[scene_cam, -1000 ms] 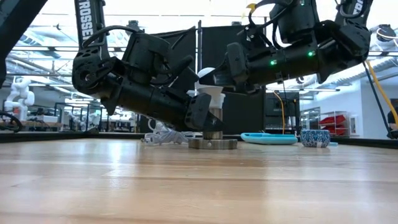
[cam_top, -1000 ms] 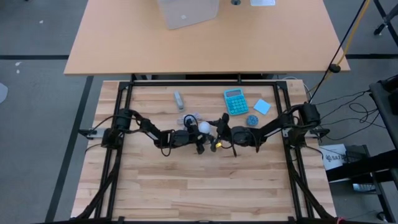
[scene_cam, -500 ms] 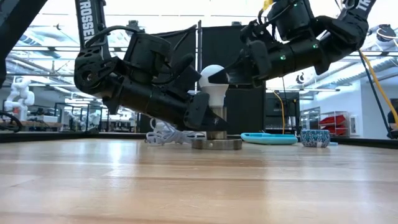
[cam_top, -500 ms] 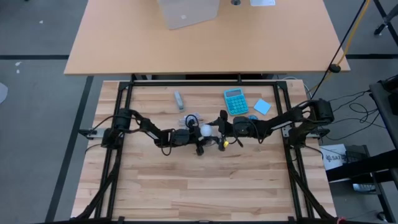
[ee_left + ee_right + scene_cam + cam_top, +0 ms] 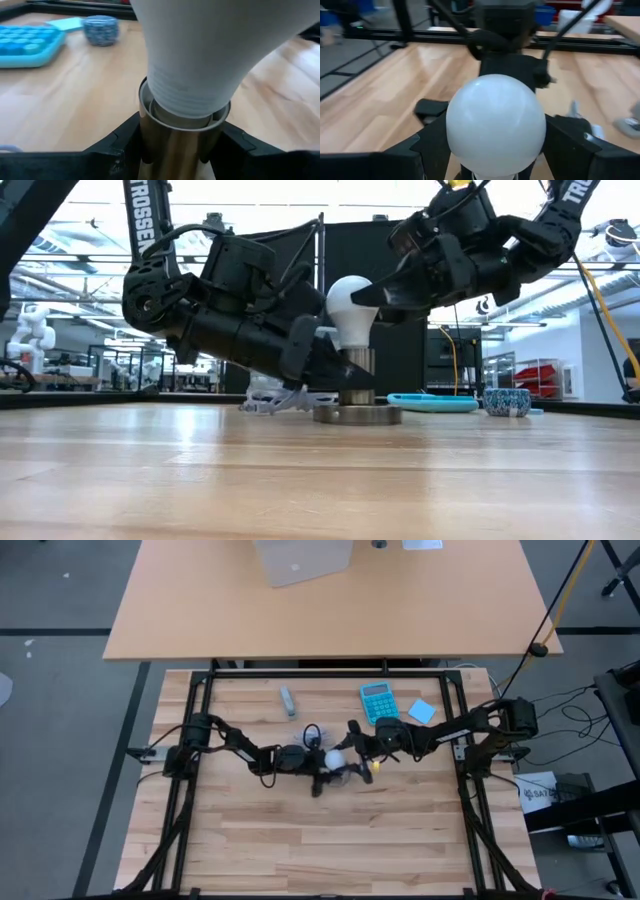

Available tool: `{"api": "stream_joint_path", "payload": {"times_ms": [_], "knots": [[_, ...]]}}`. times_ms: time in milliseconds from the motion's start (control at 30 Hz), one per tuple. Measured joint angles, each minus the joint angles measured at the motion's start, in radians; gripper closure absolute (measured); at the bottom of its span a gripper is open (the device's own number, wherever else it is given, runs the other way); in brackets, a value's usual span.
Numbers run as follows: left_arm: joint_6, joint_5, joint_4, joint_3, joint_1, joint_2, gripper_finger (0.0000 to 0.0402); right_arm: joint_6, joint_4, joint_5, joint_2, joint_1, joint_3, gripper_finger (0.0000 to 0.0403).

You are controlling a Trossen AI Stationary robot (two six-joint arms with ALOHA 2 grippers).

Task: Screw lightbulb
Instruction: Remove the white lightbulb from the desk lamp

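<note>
The white lightbulb (image 5: 349,310) stands with its narrow end in a metal socket tube (image 5: 357,372) on a round grey base (image 5: 357,415) near the table's middle. It leans slightly. My left gripper (image 5: 321,776) comes from the table's left and is shut on the socket tube. My right gripper (image 5: 348,752) comes from the right and is shut on the bulb's round head (image 5: 495,122). The bulb's screw end is hidden inside the tube (image 5: 175,145). My left gripper pinches the socket tube (image 5: 150,150) between its two fingers (image 5: 117,147), just below the tube's rim. The fingers come nearly level from the table's left. The base disc rests on the table. My right gripper pinches the bulb's rounded head at its two sides (image 5: 456,132), one finger (image 5: 432,145) on each. It comes nearly level from the table's right, slanting slightly down. The bulb sits in the socket, leaning a little.
A white coiled cable (image 5: 272,400) lies behind the socket. A teal calculator (image 5: 378,702), a blue note pad (image 5: 421,711) and a small blue patterned bowl (image 5: 507,401) lie at the far right. A grey piece (image 5: 288,700) lies at the far left. The near half is bare wood.
My right gripper has swung around the bulb and turned at the wrist, so the bulb's head shows more. My left gripper has turned with the socket. Bulb and socket have shifted slightly toward the near edge.
</note>
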Motion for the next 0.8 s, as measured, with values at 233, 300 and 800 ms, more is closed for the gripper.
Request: {"api": "stream_joint_path", "payload": {"times_ms": [233,300,800], "knots": [[-0.003,0.106,0.01,0.0,-0.003,0.001,0.0225,-0.034,0.003,-0.124,0.001,0.0,0.0,0.0147],[-0.007,0.125,0.014,0.0,-0.002,0.001,0.0225,-0.042,0.003,-0.14,0.001,0.0,0.0,0.0147],[-0.037,0.178,0.039,0.0,-0.005,0.002,0.0225,-0.104,0.005,-0.323,0.002,-0.003,0.011,0.0147]]}}
